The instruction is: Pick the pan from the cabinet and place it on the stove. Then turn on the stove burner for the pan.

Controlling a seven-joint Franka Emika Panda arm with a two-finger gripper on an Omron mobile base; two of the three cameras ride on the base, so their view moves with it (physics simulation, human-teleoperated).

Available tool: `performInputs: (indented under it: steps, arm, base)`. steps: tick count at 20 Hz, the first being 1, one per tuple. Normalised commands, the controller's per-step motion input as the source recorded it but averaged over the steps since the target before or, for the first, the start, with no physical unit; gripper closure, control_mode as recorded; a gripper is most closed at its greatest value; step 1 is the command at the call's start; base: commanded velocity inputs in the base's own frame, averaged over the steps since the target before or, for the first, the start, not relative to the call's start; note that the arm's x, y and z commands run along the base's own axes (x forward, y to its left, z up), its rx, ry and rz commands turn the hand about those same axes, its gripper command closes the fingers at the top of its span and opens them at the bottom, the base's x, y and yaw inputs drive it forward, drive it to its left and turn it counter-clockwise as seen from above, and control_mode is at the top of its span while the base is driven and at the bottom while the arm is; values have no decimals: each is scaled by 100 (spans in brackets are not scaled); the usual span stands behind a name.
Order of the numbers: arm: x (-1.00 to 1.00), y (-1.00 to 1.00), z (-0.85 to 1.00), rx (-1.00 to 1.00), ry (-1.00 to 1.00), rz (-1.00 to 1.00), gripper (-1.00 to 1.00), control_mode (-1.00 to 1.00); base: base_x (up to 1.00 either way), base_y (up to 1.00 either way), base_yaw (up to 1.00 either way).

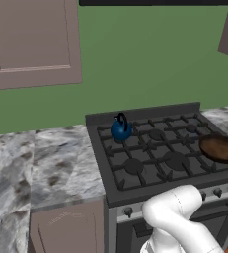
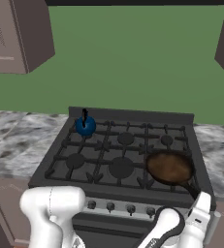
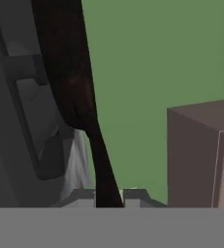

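Pan (image 1: pixel 220 148) on stove (image 1: pixel 160 153), right side

1. I am reaching my arm (image 2: pixel 53 208) low along the stove's front edge, toward its right corner.
2. I am pinching my gripper (image 3: pixel 109 198) tight on the pan's handle (image 3: pixel 104 164).

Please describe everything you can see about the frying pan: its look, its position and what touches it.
The pan is shallow and round, dark on the outside and brownish inside, with a long thin dark handle. It looks like dark metal. It sits upright on the black grates of the stove, over the front right burner. Its handle points toward the front edge, where the gripper is shut on it, the fingers clamping its end. The blue kettle stands apart at the back left.
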Motion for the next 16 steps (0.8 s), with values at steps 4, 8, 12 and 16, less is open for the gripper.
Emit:
performInputs:
  steps: [4,8,12,16]
  arm:
    - [19,-14,-19,-1,0,-1,100,-100]
    - [15,-3,-16,0,0,0,100,-100]
    - [10,-1,-20,0,0,0,100,-100]
    - [3,-3,-17,0,0,0,-100,-100]
  base:
    - [0,0,0]
    - [0,0,0]
    - [0,0,0]
    - [0,0,0]
